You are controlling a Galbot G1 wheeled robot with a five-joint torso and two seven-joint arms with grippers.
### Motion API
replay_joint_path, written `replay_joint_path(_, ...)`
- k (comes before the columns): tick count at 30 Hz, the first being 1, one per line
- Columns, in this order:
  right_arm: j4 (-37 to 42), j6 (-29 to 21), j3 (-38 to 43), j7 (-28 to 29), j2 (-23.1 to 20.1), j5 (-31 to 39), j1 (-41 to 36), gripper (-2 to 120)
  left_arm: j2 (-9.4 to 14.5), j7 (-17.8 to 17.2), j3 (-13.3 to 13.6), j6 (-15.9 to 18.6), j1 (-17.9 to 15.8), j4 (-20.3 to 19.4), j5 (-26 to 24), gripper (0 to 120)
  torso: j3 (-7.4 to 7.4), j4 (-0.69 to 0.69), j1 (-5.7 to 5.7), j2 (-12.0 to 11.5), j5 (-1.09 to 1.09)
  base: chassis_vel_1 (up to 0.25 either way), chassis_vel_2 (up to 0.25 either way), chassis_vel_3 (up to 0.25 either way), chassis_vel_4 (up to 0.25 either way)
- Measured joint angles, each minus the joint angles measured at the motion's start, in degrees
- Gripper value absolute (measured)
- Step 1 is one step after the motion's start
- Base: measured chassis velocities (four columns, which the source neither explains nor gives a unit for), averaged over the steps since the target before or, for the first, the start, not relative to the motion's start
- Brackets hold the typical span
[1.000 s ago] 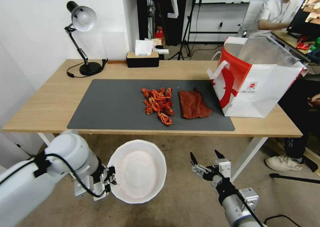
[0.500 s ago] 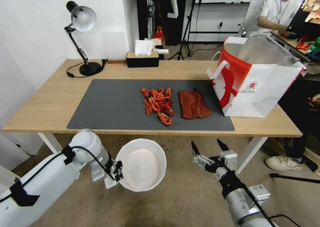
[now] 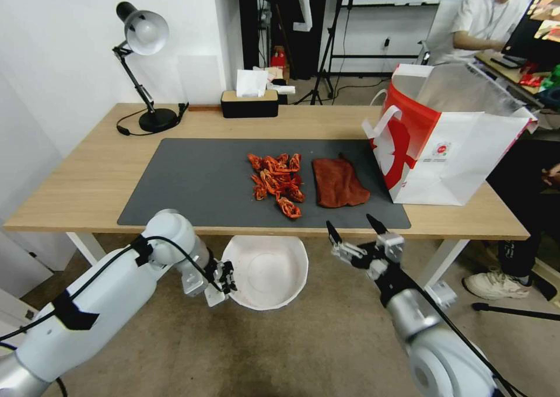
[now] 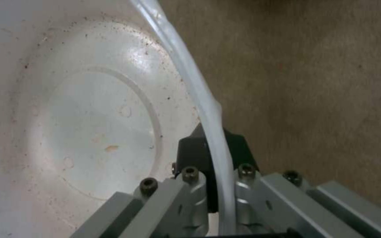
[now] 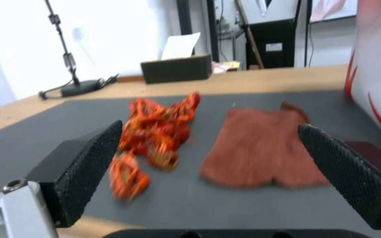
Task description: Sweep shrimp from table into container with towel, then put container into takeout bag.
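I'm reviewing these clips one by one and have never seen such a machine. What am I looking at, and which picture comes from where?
It is a two-armed robot on wheels. One picture looks down from its head; the other two come from cameras on its wrists. On the table, a grey mat holds a shrimp pile beside a towel, with a takeout bag at the right. The left pincer grips the rim of a white bowl just below the table edge. The right pincer is open, facing the towel.
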Motion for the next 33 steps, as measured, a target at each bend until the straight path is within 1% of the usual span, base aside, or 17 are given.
replay_joint_path(2,-1.83,-1.72,-0.27,1.77,-1.31,1.67,3.88,100,-0.81,0.05,0.43,0.04,-0.22,0.37,0.15,0,0.0,0.01,0.0,0.0,-0.01,0.0,0.0,0.0,0.0)
replay_joint_path(3,-1.83,-1.72,-0.27,1.77,-1.31,1.67,3.88,100,-0.81,0.05,0.43,0.04,-0.22,0.37,0.15,0,0.0,0.01,0.0,0.0,-0.01,0.0,0.0,0.0,0.0)
replay_joint_path(5,-4.22,-3.63,-1.42,4.46,-2.74,3.15,8.35,100,-0.92,0.05,1.15,0.05,-0.7,0.66,0.01,0,0.0,0.0,0.0,0.0,0.0,0.0,0.0,0.0,0.0)
replay_joint_path(6,-4.22,-3.63,-1.42,4.46,-2.74,3.15,8.35,100,-0.92,0.05,1.15,0.05,-0.7,0.66,0.01,0,0.0,0.0,0.0,0.0,0.0,0.0,0.0,0.0,0.0)
replay_joint_path(8,-7.9,-5.61,-3.41,7.07,-3.39,3.87,13.05,100,-0.7,-0.06,1.83,0.18,-1.05,1.17,-0.5,0,0.0,0.01,0.0,0.0,0.01,0.0,0.0,0.0,0.0)
replay_joint_path(9,-7.9,-5.61,-3.41,7.07,-3.39,3.87,13.05,100,-0.7,-0.06,1.83,0.18,-1.05,1.17,-0.5,0,0.0,0.01,0.0,0.0,0.01,0.0,0.0,0.0,0.0)
replay_joint_path(10,-10.76,-6.76,-4.89,8.45,-3.66,4.18,16.51,100,-0.99,-0.06,1.89,0.2,-1.13,1.57,-0.52,0,0.0,0.02,0.0,0.0,0.02,0.0,0.0,0.0,0.0)
replay_joint_path(11,-13.05,-7.39,-6.05,9.39,-3.86,4.51,19.02,100,-1.38,-0.06,1.89,0.18,-1.18,1.85,-0.52,0,-0.01,0.03,0.0,0.0,-0.02,0.0,0.0,0.0,0.0)
replay_joint_path(12,-13.05,-7.39,-6.05,9.39,-3.86,4.51,19.02,100,-1.38,-0.06,1.89,0.18,-1.18,1.85,-0.52,0,-0.01,0.03,0.0,0.0,-0.02,0.0,0.0,0.0,0.0)
replay_joint_path(14,-16.96,-8.09,-8.15,10.49,-4.0,4.9,23.03,100,-1.79,-0.13,1.96,0.12,-1.46,2.11,-0.52,0,0.0,0.01,0.01,0.0,0.01,0.0,0.0,0.0,0.0)
replay_joint_path(15,-16.96,-8.09,-8.15,10.49,-4.0,4.9,23.03,100,-1.79,-0.13,1.96,0.12,-1.46,2.11,-0.52,0,0.0,0.01,0.01,0.0,0.01,0.0,0.0,0.0,0.0)
replay_joint_path(18,-21.42,-8.32,-10.7,11.11,-3.6,5.13,27.46,100,-1.82,-0.33,2.3,-0.05,-2.64,2.63,-0.69,0,0.0,0.0,0.01,0.0,0.01,0.0,0.0,0.0,0.0)
replay_joint_path(23,-24.14,-9.12,-12.09,11.9,-2.88,5.46,30.0,100,-2.09,-0.43,2.61,-0.36,-3.58,3.43,-0.79,0,0.0,0.01,0.0,0.0,-0.01,0.0,0.0,0.0,0.0)
replay_joint_path(25,-25.37,-11.4,-12.92,13.94,-2.43,5.77,31.49,100,-2.29,-0.44,2.89,-0.41,-3.96,3.67,-0.76,0,0.0,0.0,0.01,0.0,-0.01,0.0,0.0,0.0,0.0)
replay_joint_path(26,-25.37,-11.4,-12.92,13.94,-2.43,5.77,31.49,100,-2.29,-0.44,2.89,-0.41,-3.96,3.67,-0.76,0,0.0,0.0,0.01,0.0,-0.01,0.0,0.0,0.0,0.0)
replay_joint_path(29,-27.32,-13.6,-14.17,16.56,-1.88,6.31,33.37,100,-2.39,-0.44,3.05,-0.44,-4.34,4.05,-0.88,0,-0.01,0.01,-0.01,0.0,0.0,0.0,0.0,0.0,0.0)
replay_joint_path(33,-28.21,-14.46,-14.63,17.62,-1.63,6.88,34.23,100,-2.42,-0.42,3.18,-0.46,-4.38,4.15,-1.06,0,-0.01,0.01,0.0,0.0,0.0,0.0,0.0,0.0,0.0)
